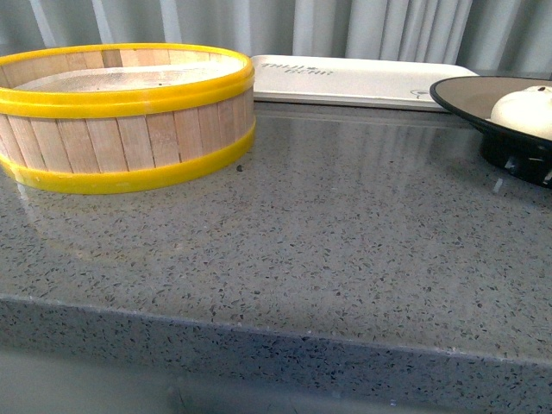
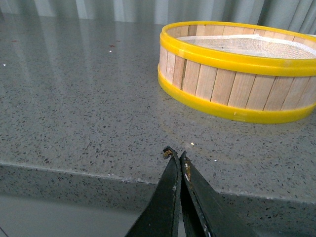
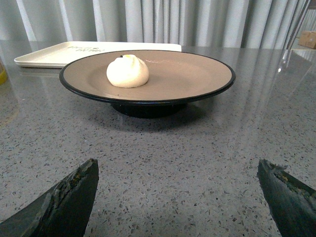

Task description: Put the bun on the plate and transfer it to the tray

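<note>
A: Well, what carries it all?

B: A grey speckled stone countertop (image 1: 345, 250), glossy, with a pleated grey curtain (image 1: 388, 26) behind its far edge.

A: And the biggest thing on it?

B: A round steamer basket (image 1: 121, 129) of wooden slats with yellow bands at top and bottom, toward the far left corner. A pale liner shows inside.

A: The tray?

B: The tray (image 1: 345, 82) is long, flat and off-white, with faint dark lettering, and lies along the far edge. Its left end sits just behind the basket.

A: Then the plate.

B: The plate (image 3: 187, 74) stands on the counter itself, in front of the tray's right end. It has a tan face, a thin black rim and a black foot.

A: And the bun?

B: The bun (image 3: 128, 71) is white and matte with a pinched, pleated top. It rests on the plate, off the middle of the tan face.

A: The arms?

B: The right gripper (image 3: 176, 170) is low over the counter facing the plate, jaws spread wide and holding nothing, with only bare stone between. The left gripper (image 2: 176, 157) sits at the near edge with its jaws pressed together and nothing between them, the basket beyond it.
</note>
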